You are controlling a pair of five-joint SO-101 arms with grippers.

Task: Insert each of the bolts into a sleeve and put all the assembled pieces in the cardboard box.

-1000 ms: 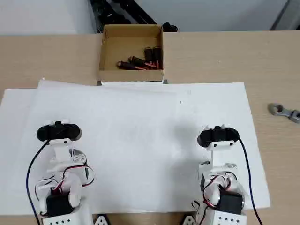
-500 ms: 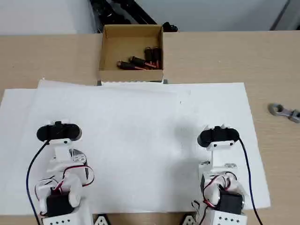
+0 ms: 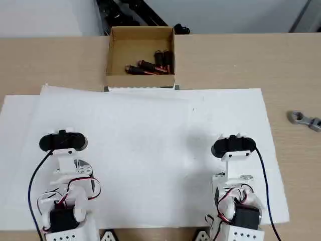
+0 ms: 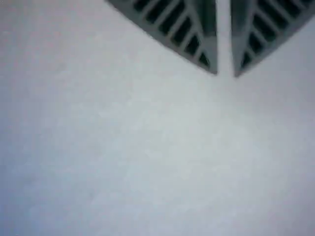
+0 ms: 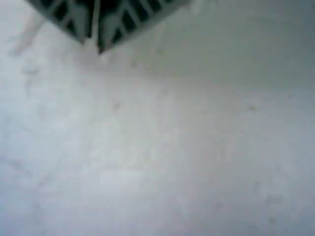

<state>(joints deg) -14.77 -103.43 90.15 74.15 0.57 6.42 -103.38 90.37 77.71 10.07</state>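
The cardboard box stands at the far middle of the table, and several dark sleeves with red bolts lie inside it at its right side. Both arms are folded back at the near edge over the white paper sheet. The left arm sits near left, the right arm near right. In the left wrist view my left gripper hangs just over bare paper, fingers nearly together with nothing between them. My right gripper is likewise shut and empty above the paper.
A metal wrench lies on the wooden table at the far right, off the paper. Dark equipment stands behind the box at the table's back edge.
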